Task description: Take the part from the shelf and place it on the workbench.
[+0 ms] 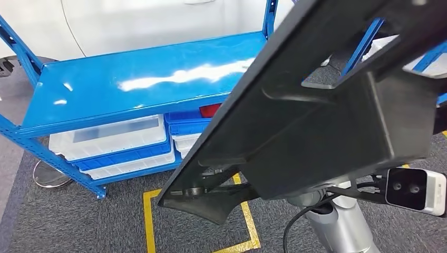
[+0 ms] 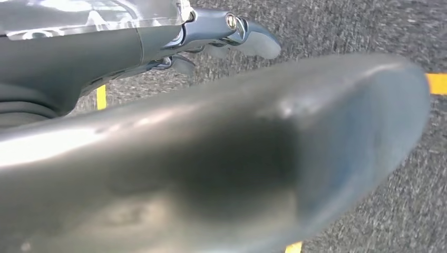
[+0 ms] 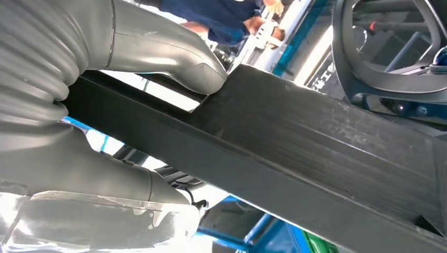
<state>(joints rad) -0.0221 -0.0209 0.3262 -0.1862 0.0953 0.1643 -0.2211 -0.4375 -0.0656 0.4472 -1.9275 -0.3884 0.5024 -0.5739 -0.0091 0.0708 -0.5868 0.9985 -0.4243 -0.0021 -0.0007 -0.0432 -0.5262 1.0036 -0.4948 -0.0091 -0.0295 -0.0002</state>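
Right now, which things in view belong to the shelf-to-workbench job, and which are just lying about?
Job:
- black part, lifted off the shelf
- right hand, gripping the part's edge
- left hand, open and empty
- blue shelf, its top board bare

Lying about:
- white bins on the lower level
- yellow floor marking
- person in blue behind
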